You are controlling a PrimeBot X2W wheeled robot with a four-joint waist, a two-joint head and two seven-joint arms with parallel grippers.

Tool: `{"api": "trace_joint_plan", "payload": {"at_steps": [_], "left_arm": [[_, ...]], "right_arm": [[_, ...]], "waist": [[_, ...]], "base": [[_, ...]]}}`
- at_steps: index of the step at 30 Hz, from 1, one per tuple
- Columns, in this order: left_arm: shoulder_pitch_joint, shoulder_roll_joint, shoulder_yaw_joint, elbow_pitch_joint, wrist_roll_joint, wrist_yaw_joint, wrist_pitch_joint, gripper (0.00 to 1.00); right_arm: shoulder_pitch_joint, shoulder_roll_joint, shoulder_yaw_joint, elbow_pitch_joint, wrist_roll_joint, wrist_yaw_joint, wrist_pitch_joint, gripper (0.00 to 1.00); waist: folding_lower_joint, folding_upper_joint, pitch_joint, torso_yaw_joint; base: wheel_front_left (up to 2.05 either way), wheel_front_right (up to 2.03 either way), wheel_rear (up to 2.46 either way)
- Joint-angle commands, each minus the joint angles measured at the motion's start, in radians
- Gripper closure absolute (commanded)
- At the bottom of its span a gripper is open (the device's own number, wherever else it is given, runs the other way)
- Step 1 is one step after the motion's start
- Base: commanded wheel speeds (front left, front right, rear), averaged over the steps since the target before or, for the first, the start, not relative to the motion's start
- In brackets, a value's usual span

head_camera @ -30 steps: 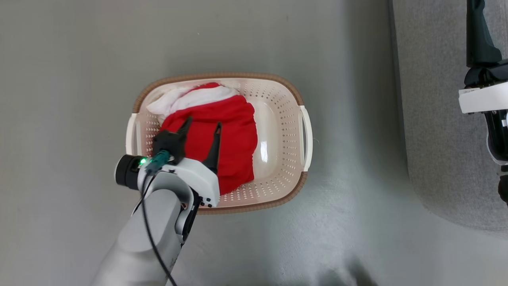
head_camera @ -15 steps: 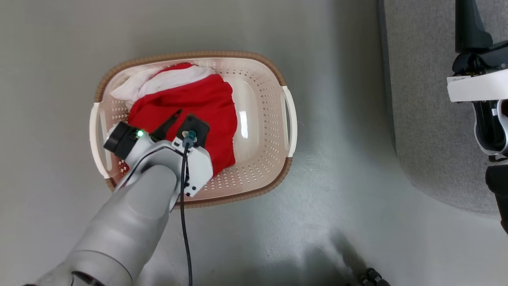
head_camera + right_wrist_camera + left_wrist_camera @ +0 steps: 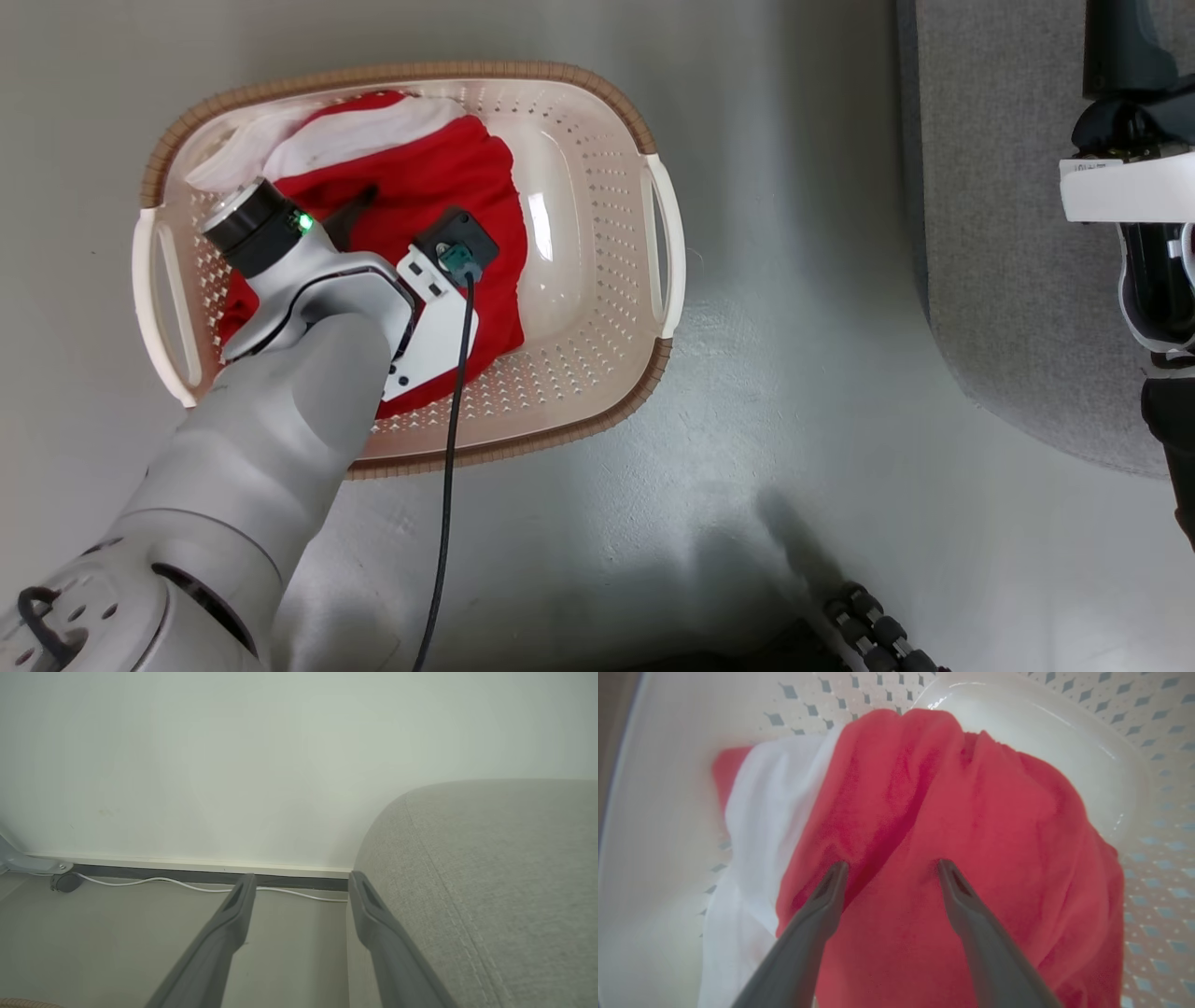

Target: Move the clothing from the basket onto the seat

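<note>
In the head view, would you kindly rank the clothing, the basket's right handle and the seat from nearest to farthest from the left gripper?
1. clothing, directly beneath the open left gripper.
2. basket handle, further to the right.
3. seat, at the far right edge.

Even soft light, blurred wrist close-up

The left gripper (image 3: 893,865) has its two dark fingers (image 3: 817,914) spread wide, with the tips against the crumpled red clothing (image 3: 952,826). The clothing's white band (image 3: 756,812) lies on the left. The basket (image 3: 1157,826) surrounds the clothing, its perforated wall and glossy bare bottom showing far right.
</note>
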State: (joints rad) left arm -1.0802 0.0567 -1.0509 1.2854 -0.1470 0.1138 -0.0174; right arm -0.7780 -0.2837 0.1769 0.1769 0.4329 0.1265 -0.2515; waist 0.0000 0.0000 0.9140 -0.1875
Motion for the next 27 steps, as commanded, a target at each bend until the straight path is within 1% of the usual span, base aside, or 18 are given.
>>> {"api": "trace_joint_plan", "payload": {"at_steps": [1,5,10,16,17,18,19,27], "left_arm": [[-0.021,0.015,-0.006,-0.001,0.017,-0.006,0.022,0.00],[-0.049,0.024,-0.034,0.003,0.035,-0.030,0.075,0.00],[-0.078,0.033,-0.051,0.004,0.041,-0.034,0.118,0.00],[-0.078,0.041,-0.045,0.005,0.021,-0.045,0.156,0.00],[-0.075,0.043,-0.041,0.005,0.015,-0.045,0.153,0.05],[-0.072,0.045,-0.036,0.005,0.007,-0.045,0.147,0.65],[-0.068,0.046,-0.033,0.005,0.001,-0.046,0.137,1.00],[-0.026,0.053,-0.006,0.005,-0.049,-0.053,0.056,1.00]], "right_arm": [[0.015,-0.001,0.003,-0.030,0.010,0.004,-0.010,0.00],[0.009,0.009,0.005,-0.044,0.013,0.004,-0.010,0.00],[-0.004,0.022,0.011,-0.061,0.021,0.004,-0.010,0.00],[-0.014,0.032,0.012,-0.073,0.026,0.004,-0.010,0.00],[-0.016,0.033,0.012,-0.073,0.027,0.004,-0.010,0.00],[-0.018,0.034,0.011,-0.073,0.027,0.004,-0.010,0.00],[-0.019,0.035,0.011,-0.072,0.027,0.004,-0.010,0.00],[-0.027,0.038,0.012,-0.056,0.020,0.004,-0.010,0.00]], "waist": [[0.0000,0.0000,0.022,-0.009],[0.0000,0.0000,0.050,-0.021],[0.0000,0.0000,0.082,-0.038],[0.0000,0.0000,0.102,-0.046],[0.0000,0.0000,0.104,-0.046],[0.0000,0.0000,0.105,-0.046],[0.0000,0.0000,0.104,-0.045],[0.0000,0.0000,0.050,-0.035]], "base": [[0.00,0.00,0.00],[0.00,0.00,0.00],[0.00,0.00,0.00],[0.00,0.00,0.00],[0.00,0.00,0.00],[0.00,0.00,0.00],[0.00,0.00,0.00],[0.00,0.00,0.00]]}}
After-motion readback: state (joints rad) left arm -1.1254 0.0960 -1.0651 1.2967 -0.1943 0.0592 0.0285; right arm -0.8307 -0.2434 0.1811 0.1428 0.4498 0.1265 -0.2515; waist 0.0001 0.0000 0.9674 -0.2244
